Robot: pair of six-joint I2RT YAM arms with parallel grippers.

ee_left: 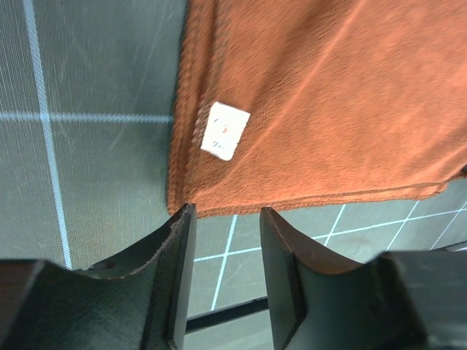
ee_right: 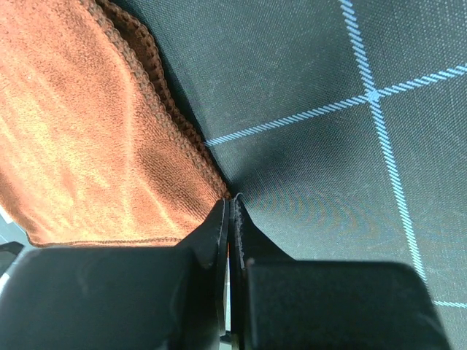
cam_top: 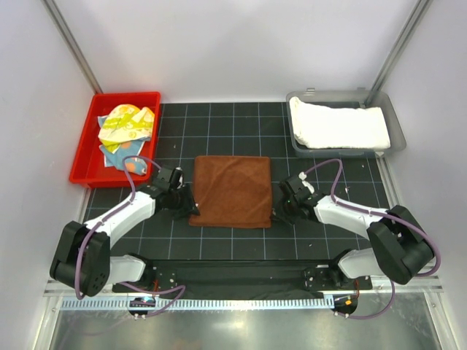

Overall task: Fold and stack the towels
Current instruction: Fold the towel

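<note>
The left gripper (cam_top: pixel 180 198) sits at the near-left corner of the rust-brown towel (cam_top: pixel 233 191), and the right gripper (cam_top: pixel 282 207) sits at its near-right corner. The towel lies flat and square in the middle of the black gridded mat (cam_top: pixel 306 240). In the red bin (cam_top: pixel 82 166) at the far left are the crumpled yellow towel (cam_top: pixel 128 122) and the light blue towel (cam_top: pixel 120 159). The white towel (cam_top: pixel 339 125) lies folded in the grey tray (cam_top: pixel 398 135) at the far right. From the left wrist, the fingers are spread, with bare mat between them. The towel's hemmed corner and its small white tag (ee_left: pixel 225 130) lie just ahead of the tips and are not gripped. From the right wrist, the fingers are pressed tight together right at the stitched edge. Whether any hem is caught between them I cannot tell. The cloth looks light, limp and slightly fuzzy, so it should drape and sag rather than hold a shape. The two near corners, on the thicker hem, seem the best places to pinch for folding it away from the arms.
</note>
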